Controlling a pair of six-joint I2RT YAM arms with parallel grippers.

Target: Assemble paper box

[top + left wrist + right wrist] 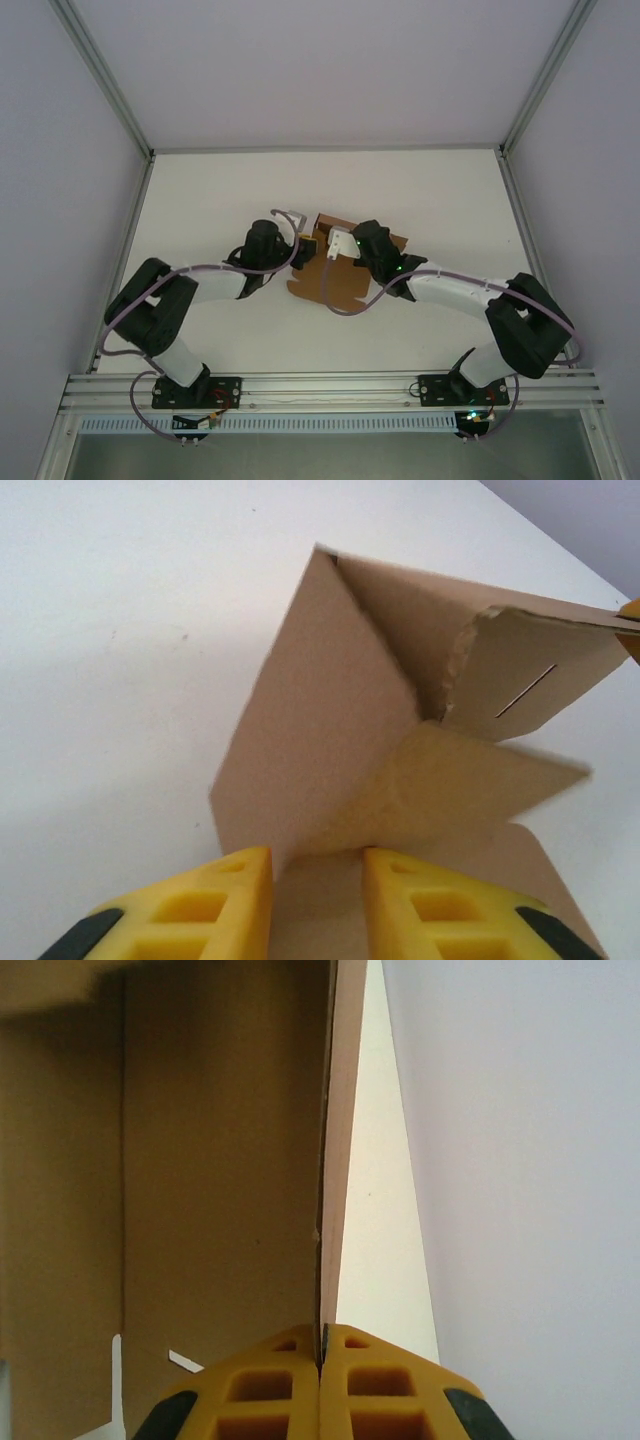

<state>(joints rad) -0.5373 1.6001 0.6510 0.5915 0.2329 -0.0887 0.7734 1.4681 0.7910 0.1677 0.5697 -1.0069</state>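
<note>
I judge the paper box [325,282], on the bench [330,185], light, stiff, crease-prone, best taken by panel edges; right pincer [322,1348] pinches a raised wall's edge, left pincer [318,865] stands part-open astride a fold.

Top view: left arm [262,250] and right arm [375,250] cover the paper box [318,278] centre; I cannot make out fingertips there. Left wrist: left end effector [318,858] cut off at 6 o'clock; box edge at 3 o'clock blurred. Right wrist: box runs off at 9 and 12 o'clock; 11 o'clock corner blurred.
</note>
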